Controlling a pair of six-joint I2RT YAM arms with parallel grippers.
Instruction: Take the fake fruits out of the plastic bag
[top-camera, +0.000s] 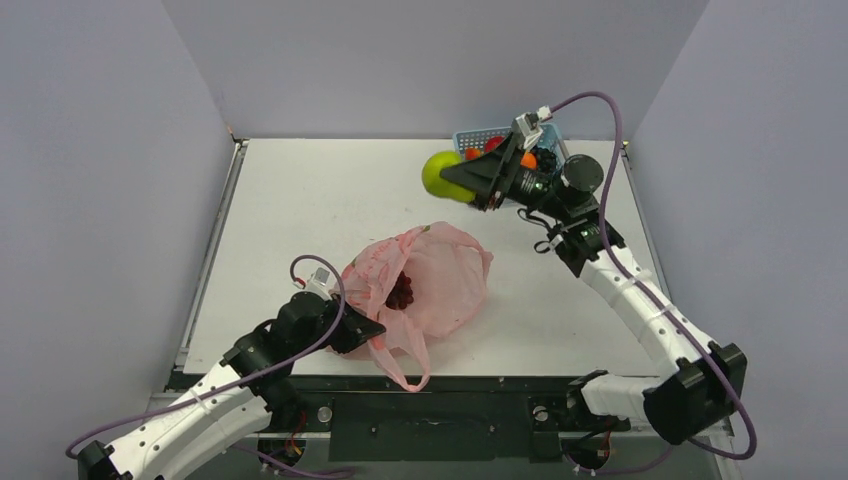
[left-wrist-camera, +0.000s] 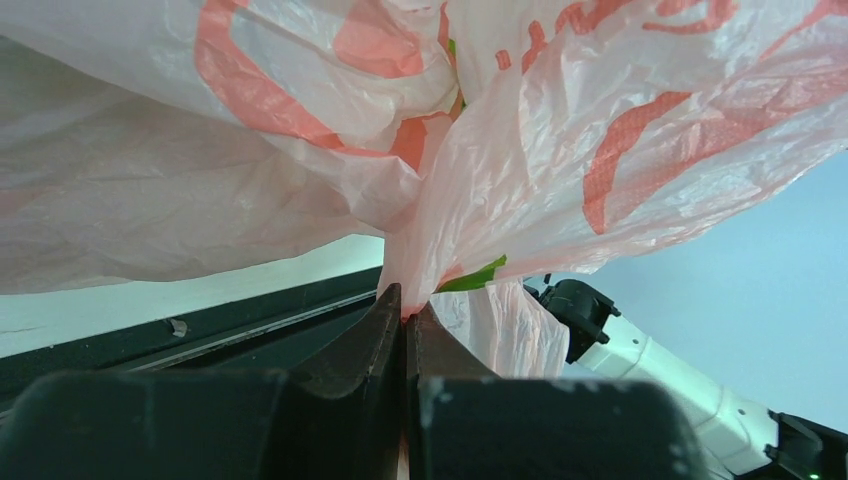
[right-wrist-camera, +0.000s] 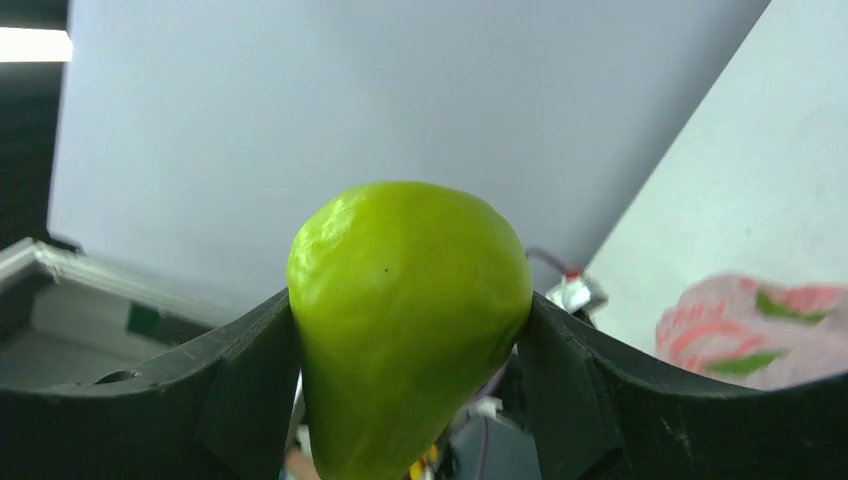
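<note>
No word, brand, number or sign could be read in any of the three views. The plastic bag bore broad red curved strokes and small green marks. They showed largest from the left wrist camera, but the crumpled, folded film broke the print into fragments that spelled out nothing legible.

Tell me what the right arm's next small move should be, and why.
Probably carry the pear over the blue basket before releasing it: the right end effector grips it beside the blue basket, already clear of the plastic bag, which the left end effector pinches with dark grapes inside.
</note>
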